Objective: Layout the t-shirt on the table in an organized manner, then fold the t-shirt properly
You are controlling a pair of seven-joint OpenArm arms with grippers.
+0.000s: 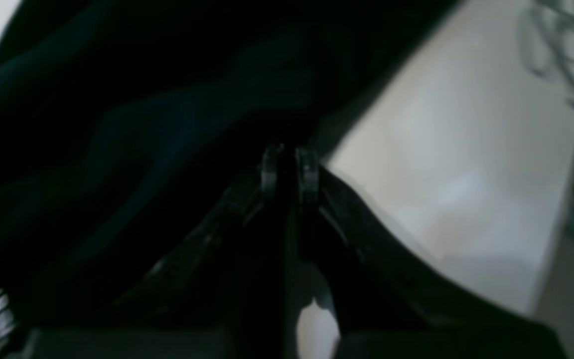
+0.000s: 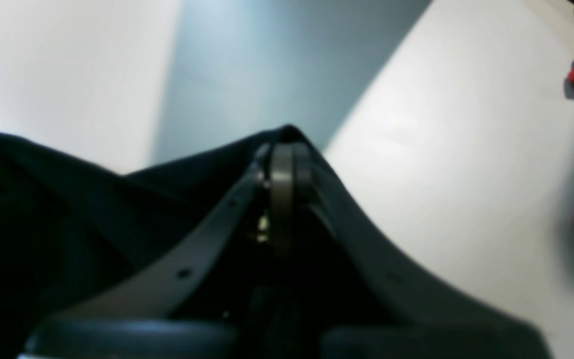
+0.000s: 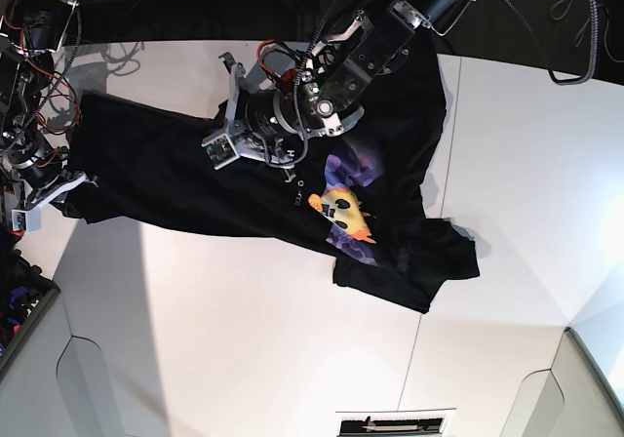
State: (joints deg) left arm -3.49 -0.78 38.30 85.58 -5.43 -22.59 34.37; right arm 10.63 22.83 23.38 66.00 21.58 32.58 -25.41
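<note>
From my console the wide, smooth white tabletop fills most of the base view, with a thin dark seam running from about the middle down toward 6 o'clock and angled cut-out corners at 7 and 5 o'clock; beyond its far edge, along 12 o'clock, the room is dark, with loose cables and frame parts. The large black fabric t-shirt lies stretched across the upper half of the table, from 9 o'clock toward 3 o'clock, its orange-yellow sun-face graphic on a purple-blue patch just right of centre, and a rumpled sleeve bunched toward 4 o'clock. My left gripper shows in its wrist view with the two fingertips drawn nearly together, black cloth to their left and white table to their right; it reads as pinched on the shirt, though the frame is so dark that I can't make out the fold itself. In the base view that arm hangs over the shirt's upper middle, hiding the collar area. My right gripper is closed tight in its wrist view, with a peak of the dark fabric pulled up over the tips, white table behind at 2 o'clock. In the base view it sits at the 9 o'clock edge, half cut off by the frame. Both wrist views are blurred, and red parts at 3 o'clock in the right one are unidentifiable.
</note>
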